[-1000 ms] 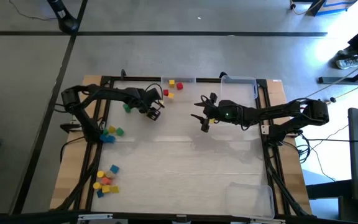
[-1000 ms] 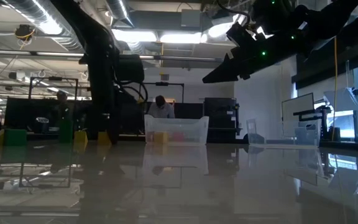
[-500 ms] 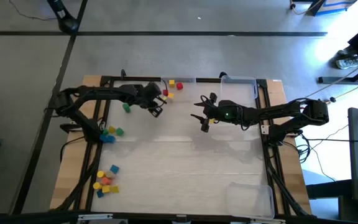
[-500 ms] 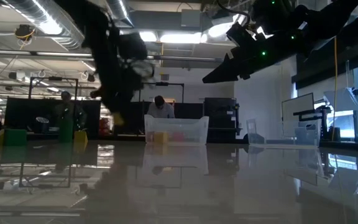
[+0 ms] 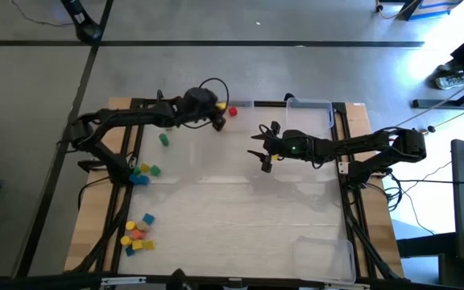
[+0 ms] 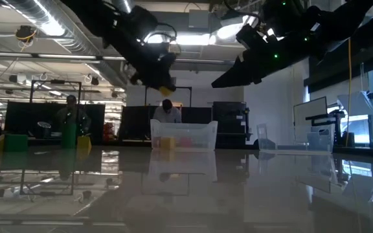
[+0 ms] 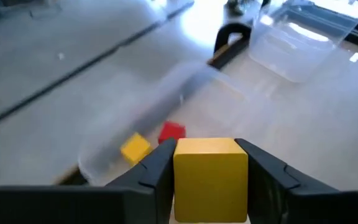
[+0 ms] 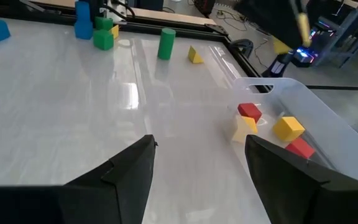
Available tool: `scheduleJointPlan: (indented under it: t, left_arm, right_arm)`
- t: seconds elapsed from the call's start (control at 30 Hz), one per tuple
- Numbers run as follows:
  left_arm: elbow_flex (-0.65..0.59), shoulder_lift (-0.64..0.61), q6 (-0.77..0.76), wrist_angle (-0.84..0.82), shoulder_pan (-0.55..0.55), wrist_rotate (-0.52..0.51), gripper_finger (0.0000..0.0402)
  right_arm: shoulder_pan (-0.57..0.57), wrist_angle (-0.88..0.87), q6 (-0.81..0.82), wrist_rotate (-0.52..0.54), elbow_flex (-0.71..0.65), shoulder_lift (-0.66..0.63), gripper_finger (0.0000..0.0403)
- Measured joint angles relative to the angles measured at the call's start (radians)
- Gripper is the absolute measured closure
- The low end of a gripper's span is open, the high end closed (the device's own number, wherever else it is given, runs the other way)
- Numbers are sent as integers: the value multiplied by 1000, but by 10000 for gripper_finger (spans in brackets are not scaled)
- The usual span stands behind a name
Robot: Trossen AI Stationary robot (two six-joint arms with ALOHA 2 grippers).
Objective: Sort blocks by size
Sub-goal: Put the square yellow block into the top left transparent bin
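My left gripper [image 5: 218,117] hangs by the clear tray [image 5: 244,104] at the table's far edge, shut on a yellow cube [image 7: 210,177]; the low view shows it high above the table [image 6: 165,83]. In that tray lie a yellow block [image 7: 135,148] and a red block [image 7: 171,132]. More blocks rest on the table at the left: a green one [image 5: 163,139], a cluster [image 5: 143,171] and a second cluster [image 5: 138,234]. My right gripper [image 5: 263,153] hovers open over the table's middle, nothing between its fingers [image 8: 129,177]. My left gripper pinches the yellow cube by two opposite side faces [image 7: 180,180] between its two fingers. The fingers slant downward toward the table's far edge. The cube sits level in the hold, lifted clear of the table [image 6: 168,87].
A second clear tray [image 5: 312,105] stands at the far right and a third [image 5: 322,256] at the near right corner. A green cylinder [image 8: 165,43] and a yellow wedge [image 8: 195,56] stand on the table's left part. People show in the room beyond.
My left gripper has risen from the table and gone toward the far edge, up to the clear tray, tipping from pointing steeply down to a shallower slant. The yellow cube has come up with it, from the table top to well clear of it.
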Motion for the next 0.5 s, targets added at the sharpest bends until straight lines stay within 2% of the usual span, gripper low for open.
scheduleJointPlan:
  t: [0.27, 0.5]
  left_arm:
    - [0, 120, 72, 169, 39, 1, 262]
    - [0, 133, 53, 154, 54, 25, 261]
  right_arm:
    - [0, -2, 0, -9, 0, 0, 152]
    - [0, -2, 0, -9, 0, 0, 152]
